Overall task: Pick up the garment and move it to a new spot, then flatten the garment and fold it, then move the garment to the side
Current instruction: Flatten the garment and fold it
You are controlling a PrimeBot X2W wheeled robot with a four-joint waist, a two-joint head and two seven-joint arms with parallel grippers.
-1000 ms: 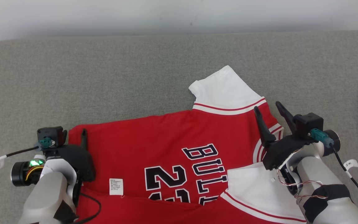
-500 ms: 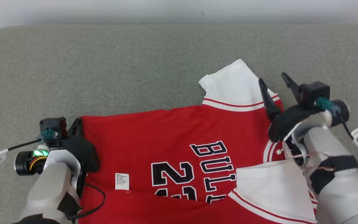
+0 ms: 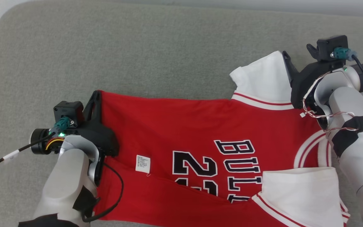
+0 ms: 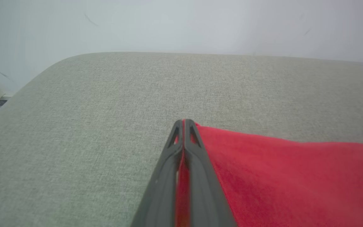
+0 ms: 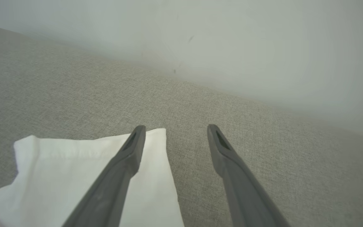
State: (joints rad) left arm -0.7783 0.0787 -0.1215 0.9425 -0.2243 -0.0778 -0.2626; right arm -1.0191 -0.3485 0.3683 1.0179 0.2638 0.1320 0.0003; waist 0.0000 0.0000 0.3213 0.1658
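The garment (image 3: 200, 126) is a red jersey with white sleeves and dark lettering, lying spread on the grey padded surface (image 3: 137, 47). My left gripper (image 3: 96, 94) is shut on the garment's far left corner. In the left wrist view the red cloth (image 4: 279, 176) is pinched between the closed fingers of the left gripper (image 4: 184, 121). My right gripper (image 3: 298, 52) stands open at the right edge of the far white sleeve (image 3: 263, 75). In the right wrist view the right gripper (image 5: 176, 127) has one finger over the sleeve (image 5: 74, 170) and the other over bare grey surface.
A white care label (image 3: 143, 163) lies on the red cloth near my left arm. The second white sleeve (image 3: 298, 189) is folded over the garment's near right part. A pale wall runs behind the surface. The surface's rounded left corner (image 4: 43, 69) is at the far side.
My left gripper has shut on the garment's corner. My right arm has moved forward from the shoulder to the far sleeve's edge, still open. The head camera has shifted.
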